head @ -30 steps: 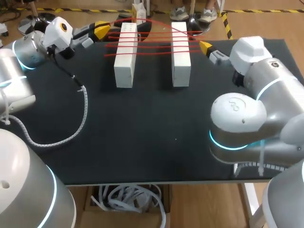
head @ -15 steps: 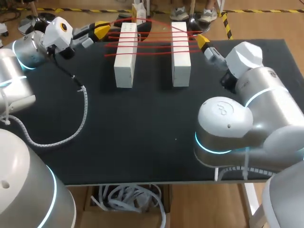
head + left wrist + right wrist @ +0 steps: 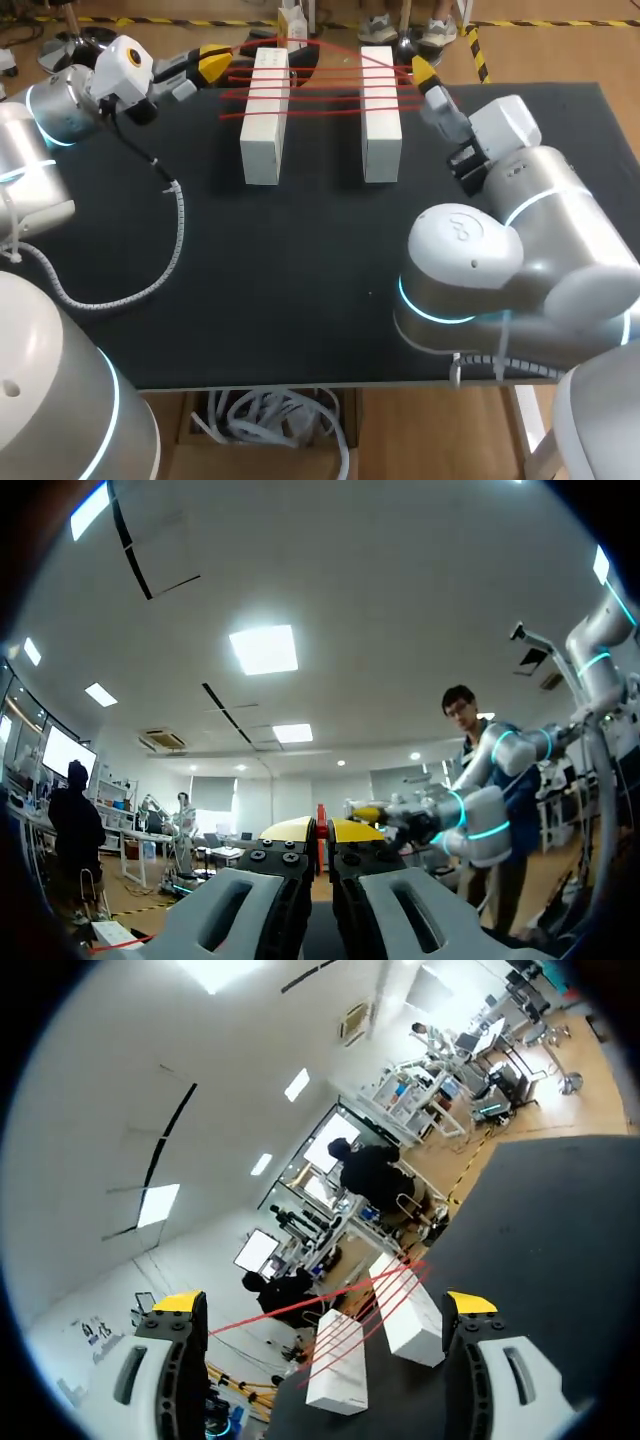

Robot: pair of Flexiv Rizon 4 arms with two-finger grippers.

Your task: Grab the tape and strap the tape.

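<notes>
On the black table point(image 3: 300, 260), red tape point(image 3: 320, 90) runs in several strands across 2 blocks in the upper middle of the frame: the left white block point(image 3: 262, 130) and the right white block point(image 3: 380, 125). At upper left, the left arm's jaws are pressed together on the tape, and red shows between the yellow fingertips point(image 3: 290, 829). The right arm's jaws sit just beside the right white block's far end. They are spread wide and hold nothing, with the tape and both blocks ahead of them.
</notes>
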